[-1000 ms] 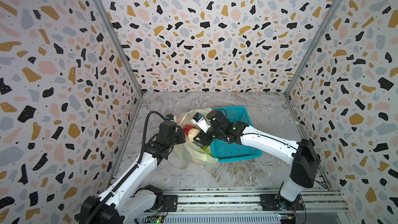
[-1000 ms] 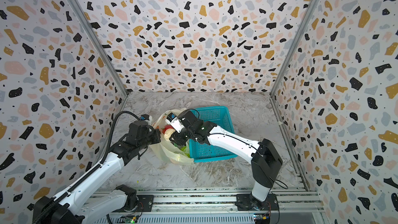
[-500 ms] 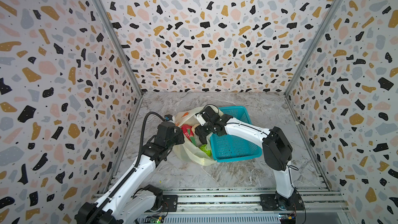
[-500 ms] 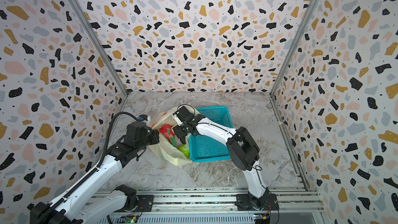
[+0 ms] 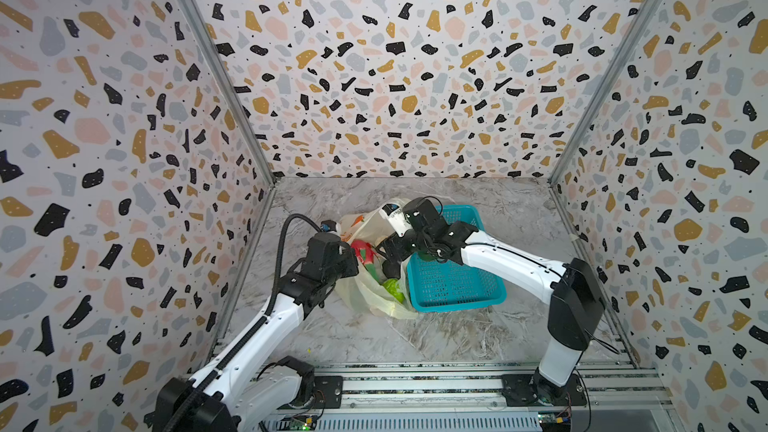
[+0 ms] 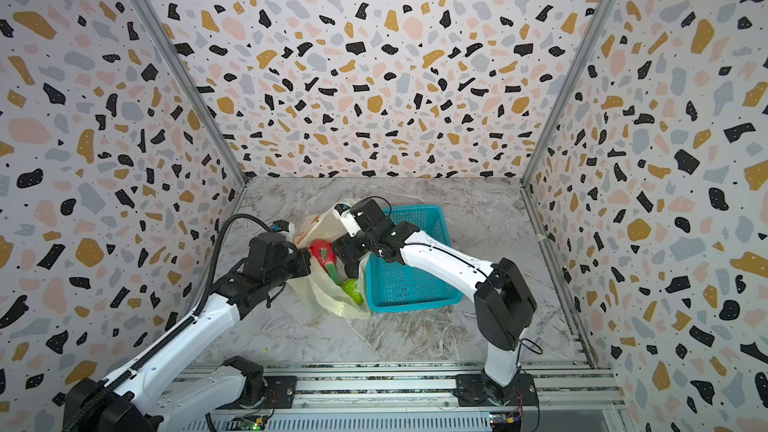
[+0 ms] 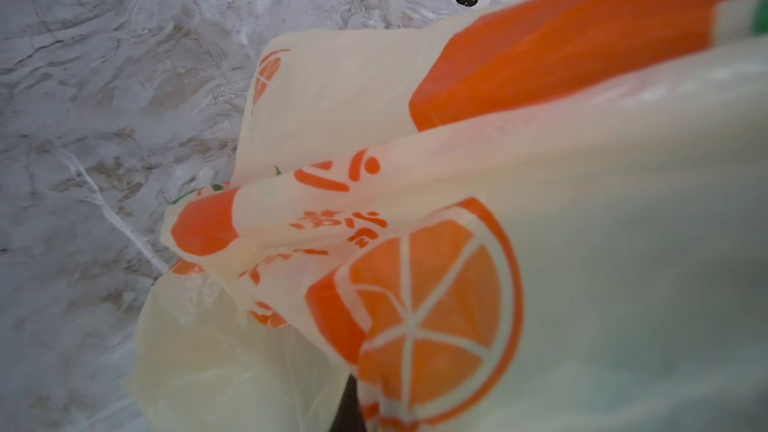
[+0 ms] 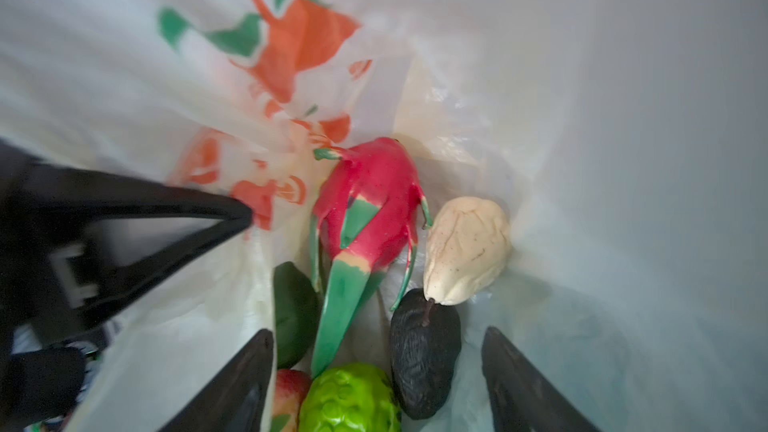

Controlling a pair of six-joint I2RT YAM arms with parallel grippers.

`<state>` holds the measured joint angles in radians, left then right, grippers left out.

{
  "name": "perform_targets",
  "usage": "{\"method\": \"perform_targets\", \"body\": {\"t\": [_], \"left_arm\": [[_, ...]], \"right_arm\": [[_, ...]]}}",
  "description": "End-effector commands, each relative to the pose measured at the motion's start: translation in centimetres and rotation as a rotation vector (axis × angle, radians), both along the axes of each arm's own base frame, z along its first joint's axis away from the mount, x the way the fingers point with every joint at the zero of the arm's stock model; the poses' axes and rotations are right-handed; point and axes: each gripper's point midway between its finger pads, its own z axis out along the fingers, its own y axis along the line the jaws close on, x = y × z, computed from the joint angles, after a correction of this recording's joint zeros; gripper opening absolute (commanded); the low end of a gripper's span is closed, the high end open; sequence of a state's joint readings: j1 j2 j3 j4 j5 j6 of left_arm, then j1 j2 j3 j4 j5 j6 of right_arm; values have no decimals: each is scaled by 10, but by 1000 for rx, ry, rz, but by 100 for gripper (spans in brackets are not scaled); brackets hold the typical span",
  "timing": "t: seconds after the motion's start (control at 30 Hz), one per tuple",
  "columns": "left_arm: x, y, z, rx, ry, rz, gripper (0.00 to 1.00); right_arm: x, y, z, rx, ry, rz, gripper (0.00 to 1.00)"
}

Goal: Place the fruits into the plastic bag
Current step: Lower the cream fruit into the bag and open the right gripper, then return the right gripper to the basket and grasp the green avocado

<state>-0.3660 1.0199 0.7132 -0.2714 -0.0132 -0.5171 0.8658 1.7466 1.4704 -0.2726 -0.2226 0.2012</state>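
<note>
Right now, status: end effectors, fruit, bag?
Left end effector shut on bag rim. Right end effector open inside bag, above fruits. Fruits lying in bag. Nothing in the way.

The bag (image 5: 376, 299) lies on the table (image 5: 374, 338) near its middle, touching the basket (image 5: 457, 284) on its right. Inside the bag, the dragon fruit (image 8: 365, 205) lies in the middle. The pear-shaped fruit (image 8: 467, 247) is just beside it, with the wrinkled fruit (image 8: 424, 359) next to that. The bumpy fruit (image 8: 349, 401) is at the dragon fruit's tip. The left gripper (image 5: 354, 258) is at the bag's left rim. The right gripper (image 5: 390, 257) reaches into the bag's mouth from over the basket.
</note>
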Motion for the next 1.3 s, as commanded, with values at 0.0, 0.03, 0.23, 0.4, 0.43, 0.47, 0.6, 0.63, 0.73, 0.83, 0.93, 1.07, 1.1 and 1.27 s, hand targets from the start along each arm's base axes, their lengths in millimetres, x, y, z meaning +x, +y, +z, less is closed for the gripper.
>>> {"method": "perform_targets", "body": {"t": [0.0,0.03,0.23,0.4,0.43,0.47,0.6,0.63,0.73,0.83,0.93,1.07,1.1,1.27], "left_arm": [[5,-3,4,-21,-22,0,0],[5,-3,3,-20,-20,0,0],[5,-4,1,-20,-13,-2,0],[5,-4,0,-21,-12,-2,0],[5,-4,-1,-20,-9,-2,0],[5,-4,0,-20,-12,-2,0],[5,-4,1,-22,-14,-2,0],[5,-4,1,-22,-14,-2,0],[5,-4,1,-20,-14,-2,0],[6,-4,1,-18,-12,-5,0],[7,-4,3,-18,-17,-5,0],[7,-4,3,-17,-17,-4,0],[7,-4,3,-17,-16,-4,0],[8,-5,0,-13,-11,-6,0]], "right_arm": [[-29,13,42,164,-13,144,79],[-36,15,46,185,-4,177,79],[-72,23,53,233,54,352,79],[-70,24,37,190,82,348,79],[-70,24,32,178,93,349,79],[-72,25,28,168,106,357,79],[-84,28,14,128,160,426,81],[-87,28,8,101,179,441,82],[-88,24,-9,40,213,439,84],[-83,19,-18,16,197,402,85],[-78,13,-21,-2,175,368,87],[-76,2,-24,-53,146,351,89],[-76,-1,-24,-67,140,348,89],[-77,-24,-20,-120,74,295,99]]}}
